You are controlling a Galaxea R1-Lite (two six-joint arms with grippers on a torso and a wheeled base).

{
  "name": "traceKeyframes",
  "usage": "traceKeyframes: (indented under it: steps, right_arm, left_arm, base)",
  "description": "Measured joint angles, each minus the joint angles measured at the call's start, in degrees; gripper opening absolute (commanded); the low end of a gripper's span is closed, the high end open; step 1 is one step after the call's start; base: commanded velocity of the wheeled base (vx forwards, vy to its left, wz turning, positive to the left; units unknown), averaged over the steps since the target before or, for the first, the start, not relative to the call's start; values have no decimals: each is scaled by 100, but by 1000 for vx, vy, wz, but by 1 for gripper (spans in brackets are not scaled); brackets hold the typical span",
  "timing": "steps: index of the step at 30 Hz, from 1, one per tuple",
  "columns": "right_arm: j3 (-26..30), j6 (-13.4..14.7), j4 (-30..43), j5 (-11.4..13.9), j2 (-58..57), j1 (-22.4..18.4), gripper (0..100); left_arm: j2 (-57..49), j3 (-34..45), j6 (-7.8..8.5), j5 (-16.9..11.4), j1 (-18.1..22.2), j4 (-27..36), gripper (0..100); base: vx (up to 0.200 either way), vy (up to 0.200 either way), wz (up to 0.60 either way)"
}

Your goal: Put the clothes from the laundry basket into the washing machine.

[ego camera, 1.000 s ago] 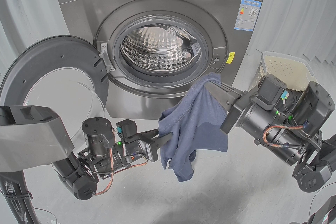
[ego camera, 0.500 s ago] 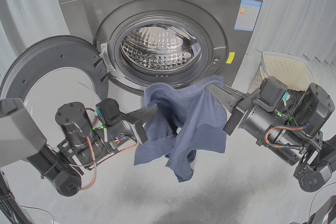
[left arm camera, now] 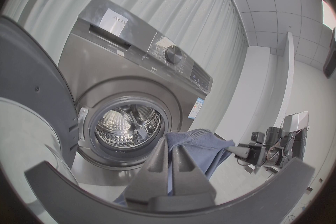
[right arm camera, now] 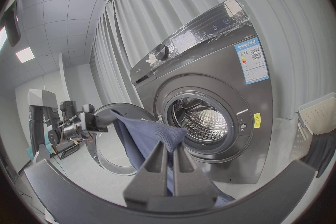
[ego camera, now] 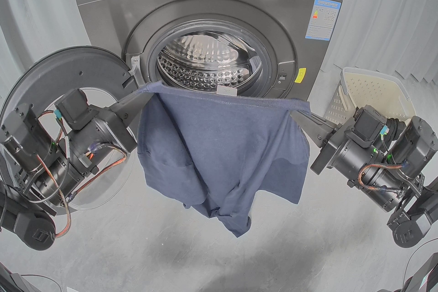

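**Blue shirt held spread in front of the open washer**

Nearest to us, the hem of the blue shirt (ego camera: pixel 219 151) hangs bunched in a loose point above the grey floor (ego camera: pixel 137 252), not touching it. The shirt is held in the air between our two arms, its top edge pulled into a nearly level line.

Our left jaws are closed tight on the shirt's upper left corner; in the left wrist view the two fingers stand almost together with blue cloth pinched between them. Our right jaws are closed the same way on the upper right corner, with cloth bulging over the fingertips in the right wrist view. A small white label (ego camera: pixel 226 90) shows at the middle of the top edge.

Just behind the shirt stands the washing machine (ego camera: pixel 114 19). Its round door (ego camera: pixel 59 65) is swung fully open to our left, behind the left arm. The top edge of the shirt lies level with the lower lip of the opening, and above it we see the shiny drum (ego camera: pixel 205 55).

To the right of the machine, behind the right arm, the pale laundry basket (ego camera: pixel 378 92) sits on the floor. A pale curtain (ego camera: pixel 388 10) hangs behind everything.
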Motion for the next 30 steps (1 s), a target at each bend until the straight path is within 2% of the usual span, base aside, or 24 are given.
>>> traceKeyframes:
  steps: [11, 15, 22, 30]
  right_arm:
    - [-268, 33, -235, -41, 524, -269, 0]
    - [-477, 30, -238, -206, 568, -278, 0]
    - [-866, 22, -233, -274, 516, -294, 0]
    - [-951, 20, -232, -282, 441, -297, 0]
  left_arm:
    - [-190, 33, 2, -46, 289, -2, 0]
    - [-229, 57, 17, -29, 344, 0, 0]
    - [-254, 82, 30, -18, 341, -11, 0]
    - [-202, 85, 33, -68, 254, -7, 0]
  base:
    - [0, 0, 0]
    - [0, 0, 0]
    - [0, 0, 0]
    - [0, 0, 0]
